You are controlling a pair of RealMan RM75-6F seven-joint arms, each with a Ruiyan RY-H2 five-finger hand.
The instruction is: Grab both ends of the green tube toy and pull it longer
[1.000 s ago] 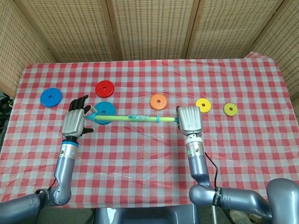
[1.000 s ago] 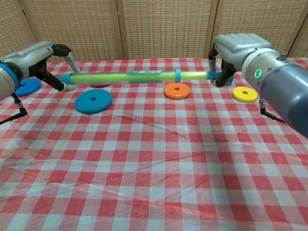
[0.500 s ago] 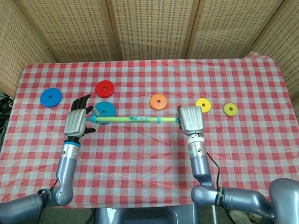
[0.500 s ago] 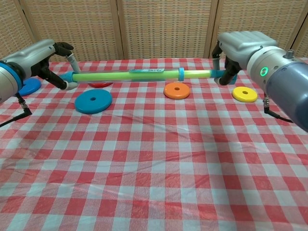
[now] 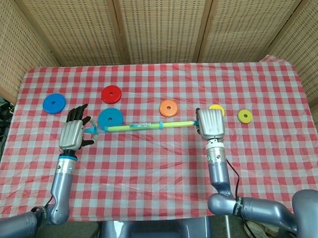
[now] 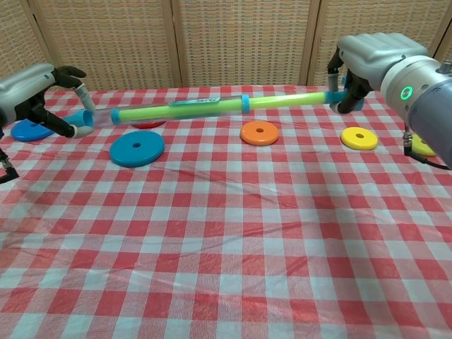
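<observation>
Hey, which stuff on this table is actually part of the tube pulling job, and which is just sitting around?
Part of the job:
green tube toy
left hand, at one end
right hand, at the other end

Just lying about:
blue discs
red disc
orange disc
yellow discs

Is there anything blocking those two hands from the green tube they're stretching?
Nothing visible. The left hand holds the blue end piece at one end of the green tube toy and the right hand grips the other end. The tube hangs above the tablecloth, over the colored discs.
</observation>
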